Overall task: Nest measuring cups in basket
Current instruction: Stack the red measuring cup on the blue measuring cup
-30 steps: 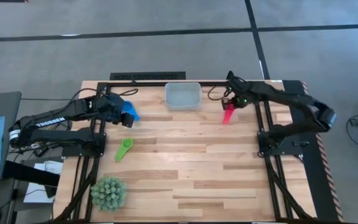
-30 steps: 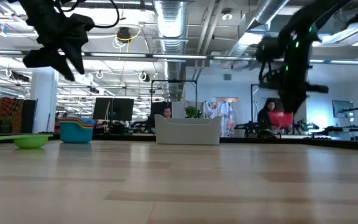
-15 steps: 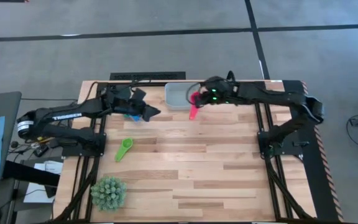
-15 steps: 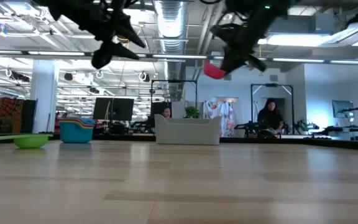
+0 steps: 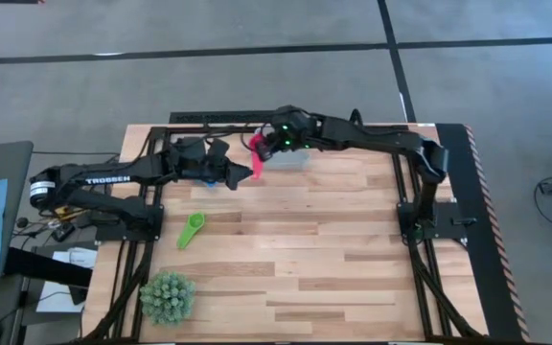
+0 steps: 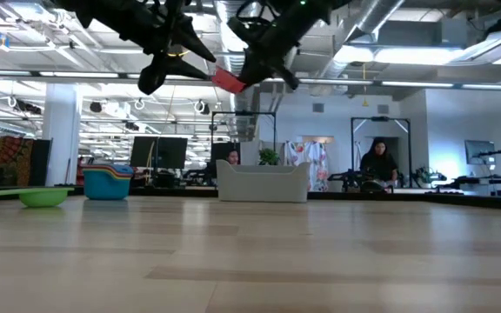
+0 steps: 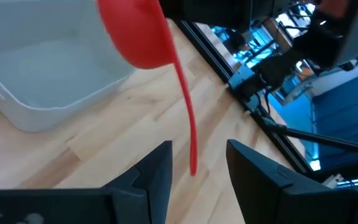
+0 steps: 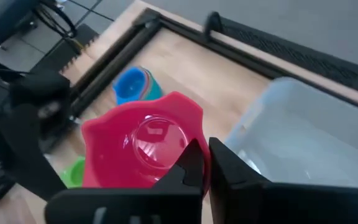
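Basket (image 5: 290,153) at the table's (image 5: 353,278) far edge, cup stack (image 6: 107,183) left of it, plant (image 5: 167,296) near-left corner

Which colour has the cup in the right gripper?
Coral-red cup, seen best in the right wrist view.

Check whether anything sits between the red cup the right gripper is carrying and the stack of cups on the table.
The left gripper does: in the high view it hangs open above the stacked cups, and the red cup, shut in the right gripper, is just beyond its fingertips. The cup's handle points into the open fingers. Nothing else visible intervenes.
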Tool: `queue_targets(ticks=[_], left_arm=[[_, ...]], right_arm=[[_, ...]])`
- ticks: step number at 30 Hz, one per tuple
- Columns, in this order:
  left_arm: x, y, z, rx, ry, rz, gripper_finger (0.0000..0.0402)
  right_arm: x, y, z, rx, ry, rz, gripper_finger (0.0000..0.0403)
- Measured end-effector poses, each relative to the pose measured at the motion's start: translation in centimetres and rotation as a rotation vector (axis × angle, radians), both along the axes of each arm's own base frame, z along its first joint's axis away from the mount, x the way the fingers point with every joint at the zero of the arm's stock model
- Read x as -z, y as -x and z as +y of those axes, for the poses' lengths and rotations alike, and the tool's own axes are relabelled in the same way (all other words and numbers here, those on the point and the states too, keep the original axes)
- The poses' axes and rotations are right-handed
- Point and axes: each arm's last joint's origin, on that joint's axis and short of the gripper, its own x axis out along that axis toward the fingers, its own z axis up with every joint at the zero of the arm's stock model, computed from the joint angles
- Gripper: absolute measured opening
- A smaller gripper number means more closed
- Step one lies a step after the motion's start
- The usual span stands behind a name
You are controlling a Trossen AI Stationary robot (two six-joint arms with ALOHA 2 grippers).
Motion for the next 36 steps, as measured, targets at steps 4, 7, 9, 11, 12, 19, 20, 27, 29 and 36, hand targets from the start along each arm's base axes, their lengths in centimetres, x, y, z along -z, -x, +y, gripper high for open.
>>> queue_targets(ticks=[4, 7, 9, 11, 12, 19, 20, 27, 29, 36], left_arm=[[0.0, -0.1, -0.3, -0.024, -0.012, 0.002, 0.0139], [0.0, -0.1, -0.4, -0.037, -0.014, 0.005, 0.0139], [0.1, 0.0, -0.4, -0.056, -0.012, 0.020, 0.0133], [0.3, 0.0, -0.4, -0.076, 0.004, 0.030, 0.0112], [0.3, 0.1, -0.4, -0.086, 0.009, 0.032, 0.0096], [0.4, 0.3, -0.4, -0.162, 0.092, 0.024, 0.0006], [0.4, 0.3, -0.3, -0.182, 0.102, 0.024, 0.0004], [0.5, 2.1, -0.4, -0.542, 0.213, -0.001, 0.0001], [0.6, 2.8, -0.4, -0.643, 0.252, -0.009, 0.0000], [3.0, 5.6, -0.5, -0.844, 0.416, -0.068, 0.0000]], right_arm=[[-0.6, -1.6, 0.2, -0.041, 0.019, -0.013, 0.0015], [-0.8, -2.3, 0.6, -0.068, 0.017, -0.006, 0.0017], [-1.2, -2.7, 0.8, -0.083, 0.022, -0.027, 0.0017], [-1.3, -2.8, 1.0, -0.089, 0.028, -0.025, 0.0015], [-1.3, -2.8, 1.0, -0.088, 0.027, -0.025, 0.0015], [-1.1, -2.8, 0.9, -0.095, 0.032, -0.012, 0.0037], [-1.1, -2.7, 0.8, -0.094, 0.030, -0.006, 0.0045], [-1.2, -1.5, 0.6, -0.124, 0.031, 0.088, 0.0113], [-1.3, -1.0, 0.6, -0.133, 0.036, 0.125, 0.0133], [-1.3, -0.5, 0.3, -0.154, 0.066, 0.168, 0.0189]])
